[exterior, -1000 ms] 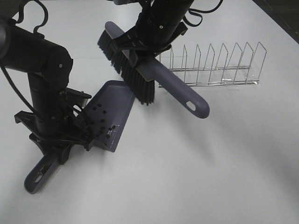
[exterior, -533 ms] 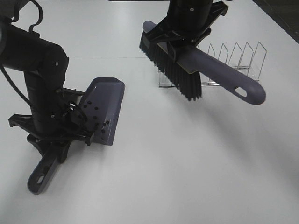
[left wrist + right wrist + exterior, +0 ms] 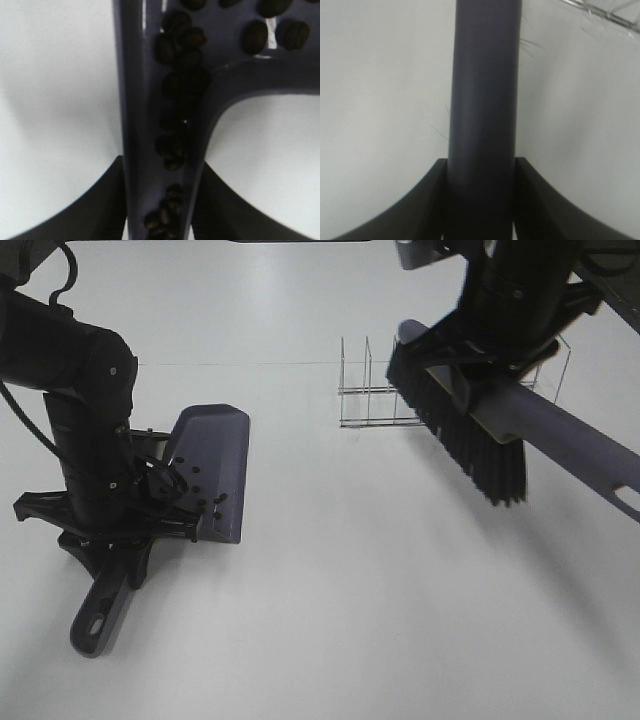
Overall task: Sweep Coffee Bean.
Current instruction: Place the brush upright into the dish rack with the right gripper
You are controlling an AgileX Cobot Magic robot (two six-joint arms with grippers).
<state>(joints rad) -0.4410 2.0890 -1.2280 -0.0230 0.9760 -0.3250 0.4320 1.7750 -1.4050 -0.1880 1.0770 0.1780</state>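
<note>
The purple dustpan (image 3: 212, 468) rests on the white table at the left, its handle (image 3: 98, 608) pointing toward the front. Several dark coffee beans (image 3: 200, 502) lie in its pan; in the left wrist view they fill the handle's channel (image 3: 176, 125). My left gripper (image 3: 105, 530) is shut on the dustpan's handle (image 3: 160, 150). My right gripper (image 3: 500, 335) is shut on the purple brush (image 3: 560, 435), held in the air at the right with its black bristles (image 3: 460, 435) tilted down. The right wrist view shows the brush handle (image 3: 484, 100) between the jaws.
A wire dish rack (image 3: 385, 390) stands at the back, partly behind the brush and right arm; it also shows in the right wrist view (image 3: 600, 15). The white table (image 3: 350, 590) stretches to the front edge.
My right arm has carried the brush from the centre to the right, over the right end of the wire rack. The dustpan has turned slightly but stayed in place.
</note>
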